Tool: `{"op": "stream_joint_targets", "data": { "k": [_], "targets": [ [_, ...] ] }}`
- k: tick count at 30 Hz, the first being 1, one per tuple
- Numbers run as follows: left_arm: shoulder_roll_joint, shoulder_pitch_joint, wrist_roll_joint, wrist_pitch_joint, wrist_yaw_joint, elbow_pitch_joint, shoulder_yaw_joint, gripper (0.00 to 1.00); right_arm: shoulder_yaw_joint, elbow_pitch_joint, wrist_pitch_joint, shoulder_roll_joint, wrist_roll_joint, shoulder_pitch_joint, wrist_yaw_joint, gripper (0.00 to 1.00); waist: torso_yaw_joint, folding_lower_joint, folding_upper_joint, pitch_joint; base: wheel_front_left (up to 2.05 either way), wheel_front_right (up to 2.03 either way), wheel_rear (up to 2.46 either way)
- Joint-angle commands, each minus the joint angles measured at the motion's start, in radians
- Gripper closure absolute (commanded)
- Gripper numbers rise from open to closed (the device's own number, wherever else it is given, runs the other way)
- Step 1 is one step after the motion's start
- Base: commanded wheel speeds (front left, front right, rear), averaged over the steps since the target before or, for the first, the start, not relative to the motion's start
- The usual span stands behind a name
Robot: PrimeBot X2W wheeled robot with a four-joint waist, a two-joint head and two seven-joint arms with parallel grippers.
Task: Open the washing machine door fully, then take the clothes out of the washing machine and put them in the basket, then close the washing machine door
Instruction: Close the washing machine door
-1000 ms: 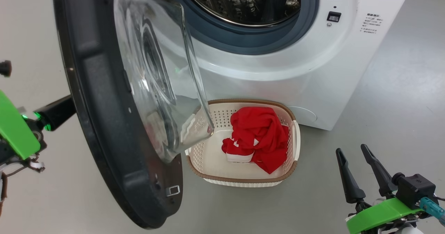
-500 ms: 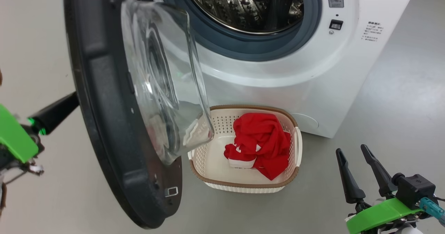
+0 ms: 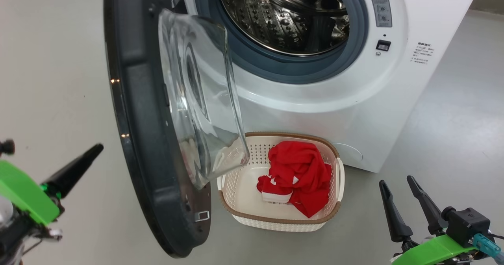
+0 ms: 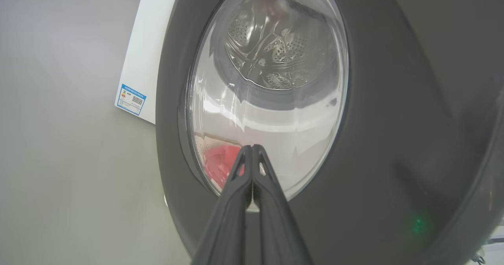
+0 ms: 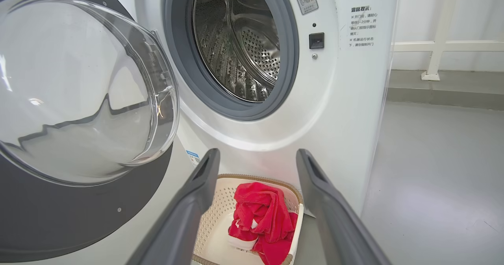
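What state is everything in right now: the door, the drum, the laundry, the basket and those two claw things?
washing machine door: open, swung out from the front
steel drum: looks empty
red garment: crumpled inside the basket
basket: upright on the floor, in front of the washing machine
left jaws: shut, holding nothing, by the door's outer face
right jaws: open, empty

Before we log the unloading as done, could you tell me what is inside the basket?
The red clothes lie bunched in the basket, toward its right; its bare bottom shows left. Whatever lies beneath them is covered.
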Motion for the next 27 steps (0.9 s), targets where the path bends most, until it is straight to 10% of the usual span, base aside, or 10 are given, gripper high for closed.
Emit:
{"op": "stream_joint_targets", "data": {
  "k": [1, 12, 16, 27],
  "targets": [
    [0.056, -0.009, 0.010, -0.021, -0.007, -0.008, 0.039, 0.95, 0.028, -0.024, -0.006, -0.006, -0.002, -0.008, 0.007, 0.00, 0.003, 0.0000, 0.0000, -0.005, 0.00, 0.00, 0.00],
    [0.037, 0.096, 0.029, -0.190, -0.007, 0.056, -0.019, 0.58, 0.034, -0.024, -0.006, -0.008, -0.001, 0.004, 0.007, 0.00, 0.005, 0.0000, 0.0000, -0.015, 0.00, 0.00, 0.00],
    [0.018, 0.138, 0.036, -0.263, -0.007, 0.091, -0.051, 0.02, 0.035, -0.023, -0.006, -0.006, 0.001, 0.008, 0.007, 0.00, 0.006, 0.0000, 0.0000, -0.020, 0.00, 0.00, 0.00],
    [-0.045, 0.218, 0.111, -0.522, -0.007, 0.148, -0.147, 0.00, 0.038, -0.022, -0.006, -0.010, 0.001, 0.008, 0.007, 0.00, 0.006, 0.0000, 0.0000, -0.012, 0.00, 0.00, 0.00]
  ]
}}
